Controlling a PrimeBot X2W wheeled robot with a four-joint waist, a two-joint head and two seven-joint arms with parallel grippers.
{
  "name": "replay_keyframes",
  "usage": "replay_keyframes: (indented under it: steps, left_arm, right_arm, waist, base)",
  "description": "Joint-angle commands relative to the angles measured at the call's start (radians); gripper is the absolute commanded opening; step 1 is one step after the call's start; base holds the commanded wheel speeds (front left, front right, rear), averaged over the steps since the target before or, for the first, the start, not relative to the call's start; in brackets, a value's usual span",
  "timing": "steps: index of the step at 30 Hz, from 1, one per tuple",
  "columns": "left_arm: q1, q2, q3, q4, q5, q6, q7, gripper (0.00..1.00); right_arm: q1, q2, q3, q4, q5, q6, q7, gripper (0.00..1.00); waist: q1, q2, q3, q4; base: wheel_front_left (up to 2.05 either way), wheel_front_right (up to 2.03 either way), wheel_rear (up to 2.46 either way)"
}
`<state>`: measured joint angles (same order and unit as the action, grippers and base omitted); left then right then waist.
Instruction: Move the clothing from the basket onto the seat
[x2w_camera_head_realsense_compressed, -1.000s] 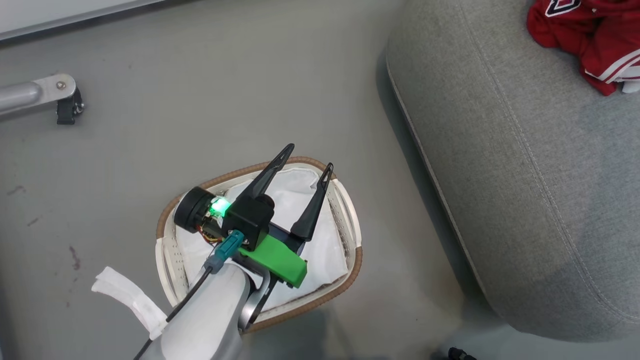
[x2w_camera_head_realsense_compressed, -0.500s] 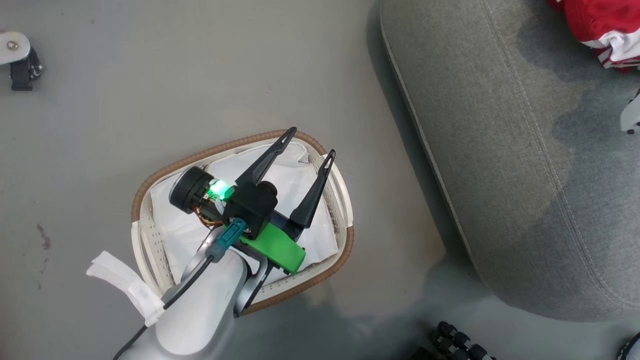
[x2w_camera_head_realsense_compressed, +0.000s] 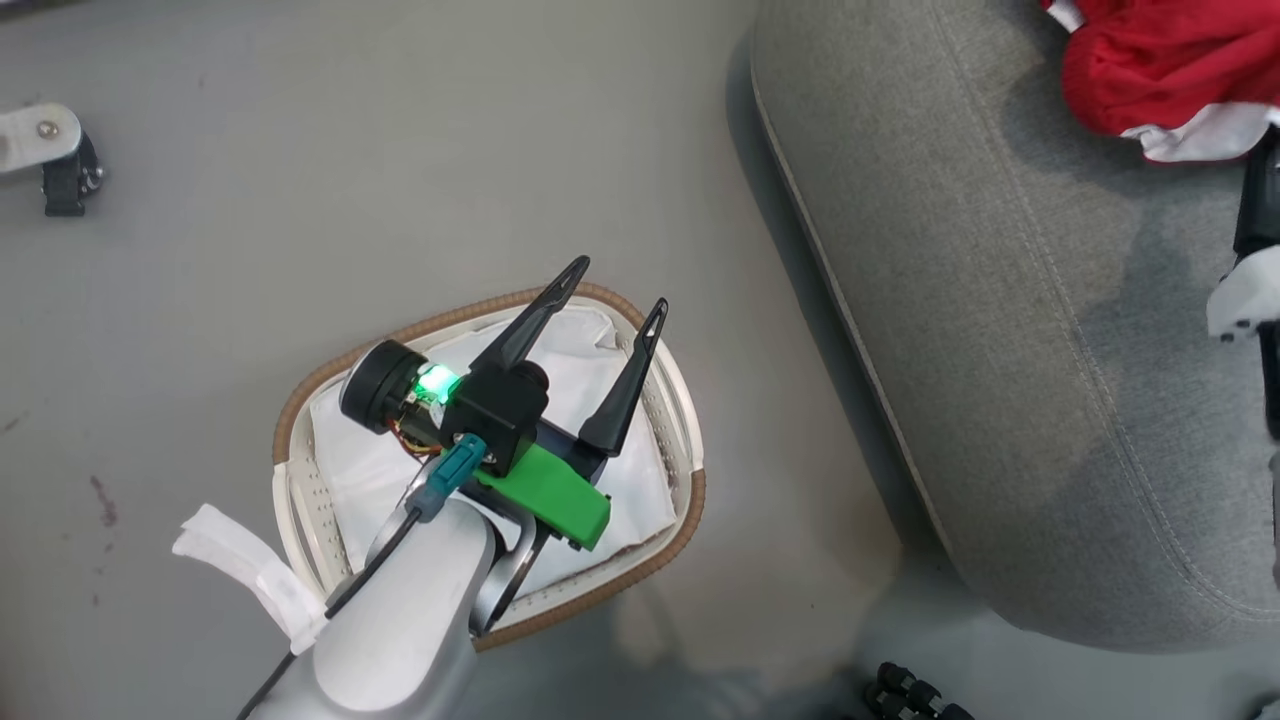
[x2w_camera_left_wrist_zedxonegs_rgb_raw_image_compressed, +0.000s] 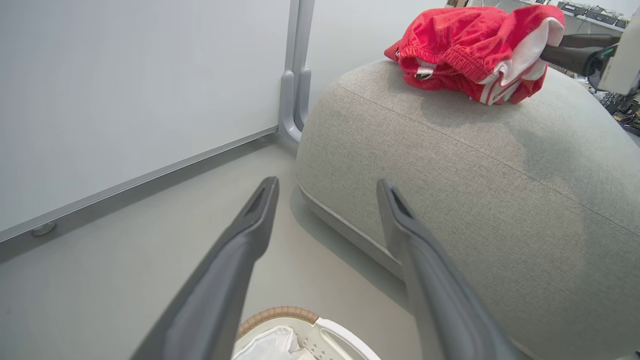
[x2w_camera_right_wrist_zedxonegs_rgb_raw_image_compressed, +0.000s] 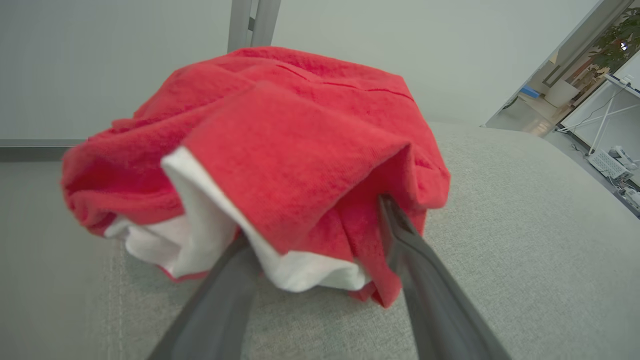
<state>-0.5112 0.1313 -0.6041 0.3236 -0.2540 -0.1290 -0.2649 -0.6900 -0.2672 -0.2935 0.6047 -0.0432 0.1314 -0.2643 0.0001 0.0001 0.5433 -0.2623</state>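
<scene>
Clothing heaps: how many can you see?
1: clothing bunched on the seat, right claw around it. The basket holds white liner; the left claw may hide more.

The clothing (x2w_camera_head_realsense_compressed: 1150, 70) runs off the head view's top right corner, the seat (x2w_camera_head_realsense_compressed: 1000, 350) off its right edge. Red folds bury the fingertips of the right pincer (x2w_camera_right_wrist_zedxonegs_rgb_raw_image_compressed: 314, 216). The left pincer (x2w_camera_head_realsense_compressed: 620, 283) and its arm cover much of the inside of the basket (x2w_camera_head_realsense_compressed: 698, 495).
</scene>
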Motion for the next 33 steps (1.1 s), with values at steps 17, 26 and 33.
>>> replay_keyframes:
  steps: [17, 26, 33]
  left_arm:
    - [0.098, -0.023, 0.061, 0.001, -0.025, -0.003, 0.001, 1.0]
    - [0.12, -0.043, 0.107, -0.015, -0.042, -0.003, 0.001, 1.0]
    - [0.133, -0.068, 0.158, -0.021, -0.049, -0.003, 0.001, 1.0]
  right_arm:
    - [0.314, 0.066, -0.013, -0.129, 0.046, -0.001, 0.0, 1.0]
    - [0.3, 0.04, -0.013, -0.177, 0.031, -0.001, 0.0, 1.0]
    - [0.224, -0.006, 0.04, -0.194, 0.027, -0.001, 0.0, 1.0]
  waist:
    - [-0.0001, -0.0001, -0.138, -0.041]
    - [-0.0001, -0.0001, -0.194, -0.029]
    - [-0.0001, -0.0001, -0.27, 0.031]
  base:
    - [0.0, 0.0, 0.0]
    - [0.0, 0.0, 0.0]
    - [0.0, 0.0, 0.0]
